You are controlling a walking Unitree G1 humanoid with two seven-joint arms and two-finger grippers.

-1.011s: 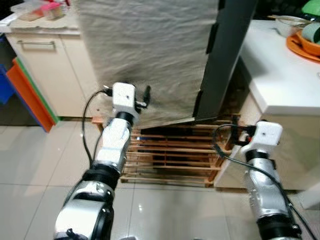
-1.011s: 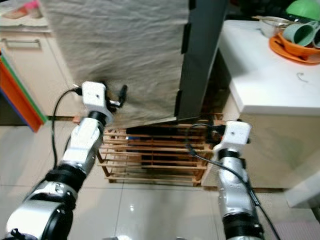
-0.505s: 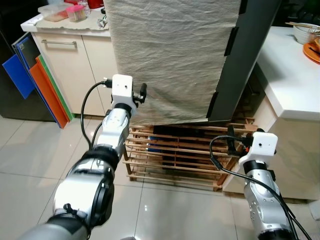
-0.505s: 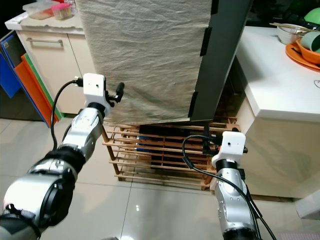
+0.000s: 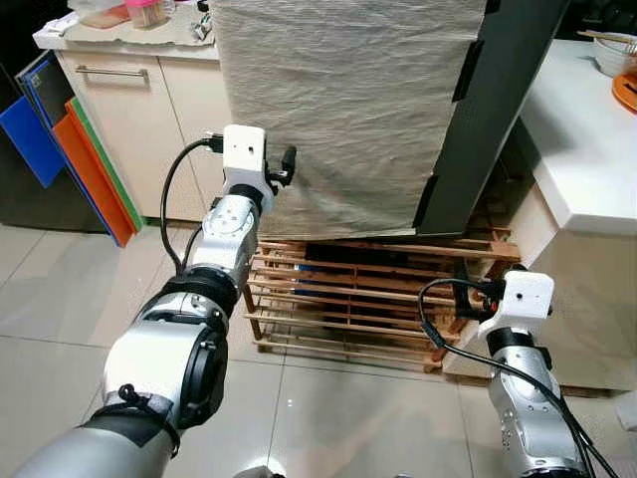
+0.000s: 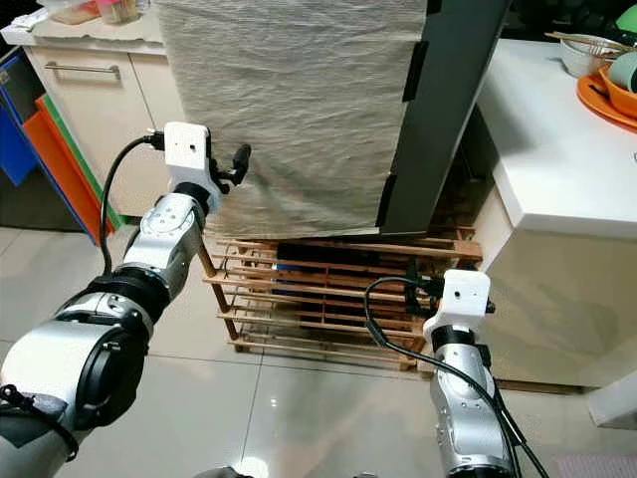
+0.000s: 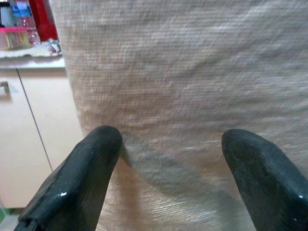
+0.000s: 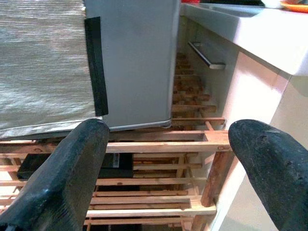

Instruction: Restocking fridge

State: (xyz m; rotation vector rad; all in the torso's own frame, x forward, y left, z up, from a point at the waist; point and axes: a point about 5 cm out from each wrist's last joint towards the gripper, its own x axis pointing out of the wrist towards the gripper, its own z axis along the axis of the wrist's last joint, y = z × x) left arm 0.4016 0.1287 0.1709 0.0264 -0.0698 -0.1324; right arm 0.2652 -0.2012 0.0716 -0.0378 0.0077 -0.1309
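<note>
Two grippers, fingers spread: left gripper (image 7: 166, 159) near cloth-draped fridge (image 5: 348, 110); right gripper (image 8: 175, 159) before one wooden rack (image 5: 348, 299).

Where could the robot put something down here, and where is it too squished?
Bare spots: the white counter between the fridge and the orange tray, and the floor tiles left of the wooden rack. Crowded: the rack's slats, the cupboard top with its boxes, and the narrow gap between fridge and counter. The left gripper, open, is close against the cloth.
</note>
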